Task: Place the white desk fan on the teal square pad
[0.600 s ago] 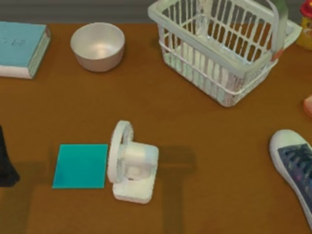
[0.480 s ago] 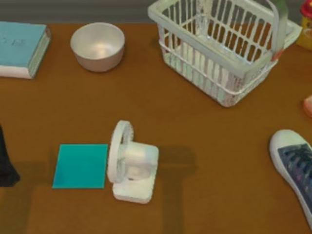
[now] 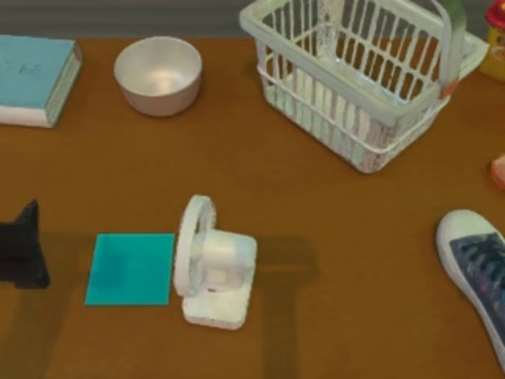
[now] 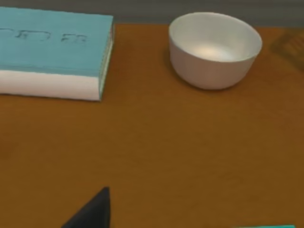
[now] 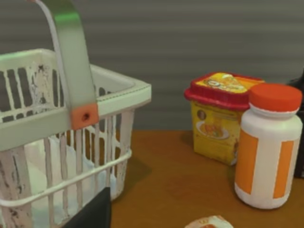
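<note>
The white desk fan (image 3: 215,264) stands on the table just right of the teal square pad (image 3: 130,268), its ring guard at the pad's right edge. My left gripper (image 3: 20,254) is a dark shape at the table's left edge, a short way left of the pad, open and holding nothing. The left wrist view shows one dark fingertip (image 4: 97,211) with bare table beside it, and a sliver of the pad (image 4: 268,226). My right gripper is out of the top view. Its wrist view shows one fingertip (image 5: 95,211) beside the basket, open and empty.
A light-blue book (image 3: 35,75) and a white bowl (image 3: 158,73) sit at the back left. A white wire basket (image 3: 359,75) stands at the back right. A sneaker (image 3: 477,264) lies at the right edge. A yellow tub (image 5: 221,116) and an orange-capped bottle (image 5: 269,147) stand beyond the basket.
My left gripper has come farther in from the table's left edge, towards the pad. The fan and the pad have not moved.
</note>
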Robot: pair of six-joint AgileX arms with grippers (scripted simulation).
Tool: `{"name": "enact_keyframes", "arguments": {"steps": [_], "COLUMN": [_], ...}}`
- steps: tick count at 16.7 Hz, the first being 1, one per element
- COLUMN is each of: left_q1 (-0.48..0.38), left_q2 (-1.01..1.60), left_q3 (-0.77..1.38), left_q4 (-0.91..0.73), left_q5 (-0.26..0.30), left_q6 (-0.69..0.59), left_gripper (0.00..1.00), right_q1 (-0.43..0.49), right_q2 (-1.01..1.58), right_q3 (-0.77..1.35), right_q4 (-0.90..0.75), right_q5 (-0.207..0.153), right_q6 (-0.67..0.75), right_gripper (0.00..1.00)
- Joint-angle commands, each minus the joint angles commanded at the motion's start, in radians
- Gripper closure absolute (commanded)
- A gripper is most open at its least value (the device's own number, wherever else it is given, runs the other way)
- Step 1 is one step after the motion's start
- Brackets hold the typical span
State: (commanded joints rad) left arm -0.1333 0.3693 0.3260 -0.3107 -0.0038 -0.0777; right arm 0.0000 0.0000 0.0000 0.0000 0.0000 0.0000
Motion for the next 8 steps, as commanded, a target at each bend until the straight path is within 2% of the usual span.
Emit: {"name": "enact_keyframes", "arguments": {"steps": [8], "left_q1": [-0.248], "left_q2": [0.754], "left_q3": [0.683], "left_q4": [-0.536], "left_q5": [0.002], "left_q6": [-0.188], "left_gripper": [0.00], "right_q1": [0.000], "right_q2": [0.000], "right_q3": [0.000], "right_q4": [0.000], "right_q5": [0.000], "right_q6": [0.000], "right_gripper": [0.00]}}
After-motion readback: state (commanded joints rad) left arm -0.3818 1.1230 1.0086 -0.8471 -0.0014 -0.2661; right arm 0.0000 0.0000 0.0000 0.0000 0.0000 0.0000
